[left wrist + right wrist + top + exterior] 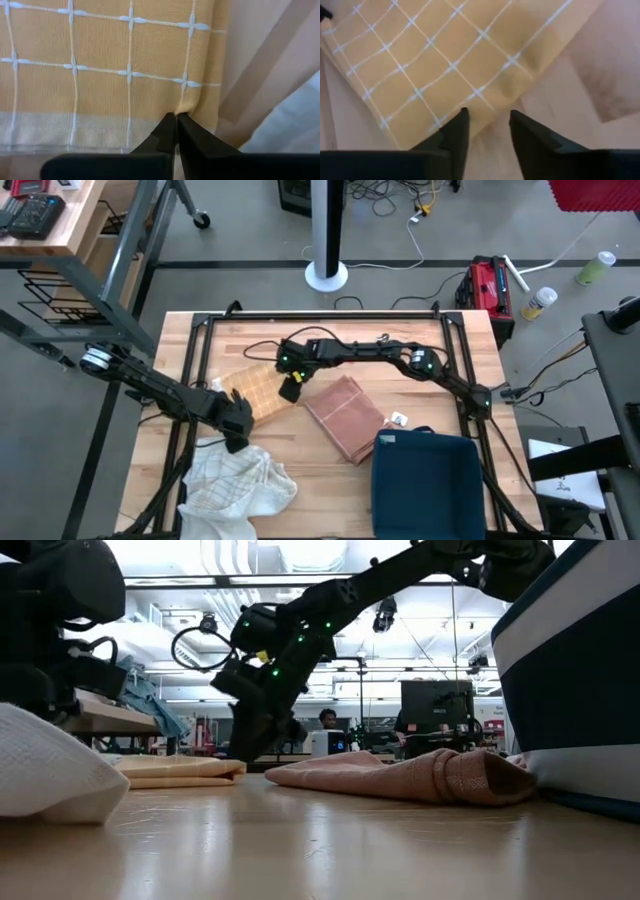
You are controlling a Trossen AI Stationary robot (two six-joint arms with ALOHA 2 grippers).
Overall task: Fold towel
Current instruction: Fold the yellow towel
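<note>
No writing is legible. Left gripper (176, 116) clenches the yellow towel's (252, 388) edge; right gripper (487, 122), jaws released, hovers above its corner.

Lighting was even and diffuse from overhead in the high view, with only soft short shadows under the arms on the table (330, 470) and no hard glare. Low view was strongly backlit: ceiling lights (240, 560) blew out to white, the arms read as near-silhouettes, the near tabletop caught a pale sheen, and the white cloth (50, 775) and blue bin (580, 670) close to the lens were soft. Both wrist views were bright and flat, the yellow checked towel (100, 65) fairly sharp, the dark fingers (455, 135) at the frame edge slightly blurred.
</note>
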